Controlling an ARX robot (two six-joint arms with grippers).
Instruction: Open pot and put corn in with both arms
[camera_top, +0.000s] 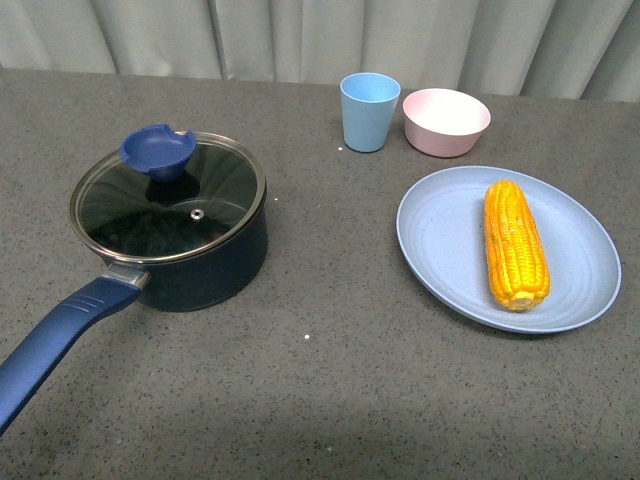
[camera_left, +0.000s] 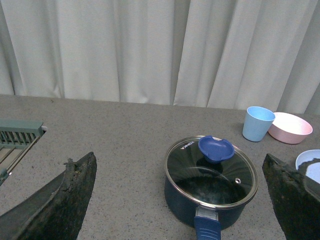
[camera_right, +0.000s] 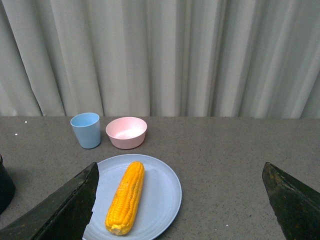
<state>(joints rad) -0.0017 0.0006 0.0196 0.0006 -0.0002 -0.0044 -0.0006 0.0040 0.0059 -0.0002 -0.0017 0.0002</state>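
Your left gripper (camera_left: 177, 161) and right gripper (camera_right: 180, 170) both gape wide, gripping nothing. In your front view, the lidded pot (camera_top: 205, 268) sits left; 1 corn (camera_top: 516, 244) lies on the blue plate (camera_top: 440, 235), right.

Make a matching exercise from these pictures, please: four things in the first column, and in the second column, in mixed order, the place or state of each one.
Column 1
1. corn
2. glass lid
3. cup
4. bowl

Column 2
a. pink, empty, at the far side of the table
b. rests on the pot and closes it
c. lies on the blue plate
d. light blue, stands upright

Right pairs: 1-c, 2-b, 3-d, 4-a
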